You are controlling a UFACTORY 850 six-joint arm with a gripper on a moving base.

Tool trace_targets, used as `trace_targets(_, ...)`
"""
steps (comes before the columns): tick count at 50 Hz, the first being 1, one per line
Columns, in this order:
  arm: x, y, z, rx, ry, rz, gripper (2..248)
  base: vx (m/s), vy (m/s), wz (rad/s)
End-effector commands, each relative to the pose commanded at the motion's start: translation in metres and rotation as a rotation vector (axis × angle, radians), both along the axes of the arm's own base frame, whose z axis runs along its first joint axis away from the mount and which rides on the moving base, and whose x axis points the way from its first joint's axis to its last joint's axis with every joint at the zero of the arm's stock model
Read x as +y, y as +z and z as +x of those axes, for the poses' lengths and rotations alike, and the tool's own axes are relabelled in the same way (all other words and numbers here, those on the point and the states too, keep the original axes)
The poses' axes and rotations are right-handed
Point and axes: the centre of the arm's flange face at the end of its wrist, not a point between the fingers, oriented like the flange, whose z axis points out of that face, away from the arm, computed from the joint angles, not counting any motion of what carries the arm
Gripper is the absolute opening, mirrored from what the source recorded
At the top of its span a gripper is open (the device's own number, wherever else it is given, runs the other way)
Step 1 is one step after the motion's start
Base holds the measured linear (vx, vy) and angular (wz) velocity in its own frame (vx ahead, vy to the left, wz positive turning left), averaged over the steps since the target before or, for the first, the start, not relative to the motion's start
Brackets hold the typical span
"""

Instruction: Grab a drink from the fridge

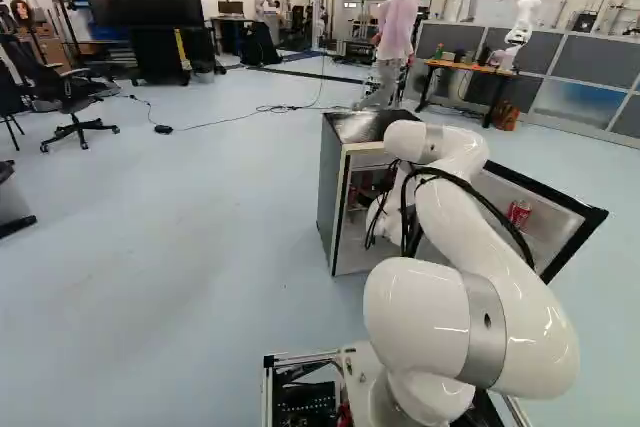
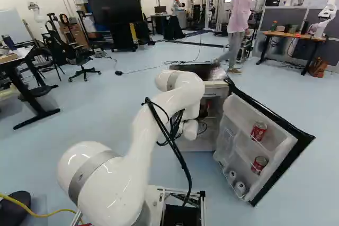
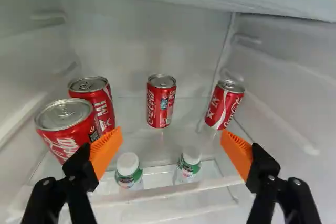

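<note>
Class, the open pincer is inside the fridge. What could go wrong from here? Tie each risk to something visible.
One orange pad of the pincer appears close to the nearest can; advancing might shove it into its neighbour.

Two white-capped bottles show between the pads and might be knocked.

Backing out, the arm could bump the open door, shaking its cans.

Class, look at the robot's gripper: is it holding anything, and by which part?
Nothing is held. The gripper stands open inside the fridge, its orange pads apart, with the red cans and white-capped bottles all free of its grip.
</note>
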Motion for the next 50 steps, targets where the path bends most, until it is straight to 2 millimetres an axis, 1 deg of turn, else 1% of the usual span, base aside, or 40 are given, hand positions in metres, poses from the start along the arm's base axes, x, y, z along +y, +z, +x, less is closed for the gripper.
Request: trace_targets(50, -0.002, -0.014, 0.036, -0.066, 0.019, -0.028, 247, 0.000, 0.000, 0.000)
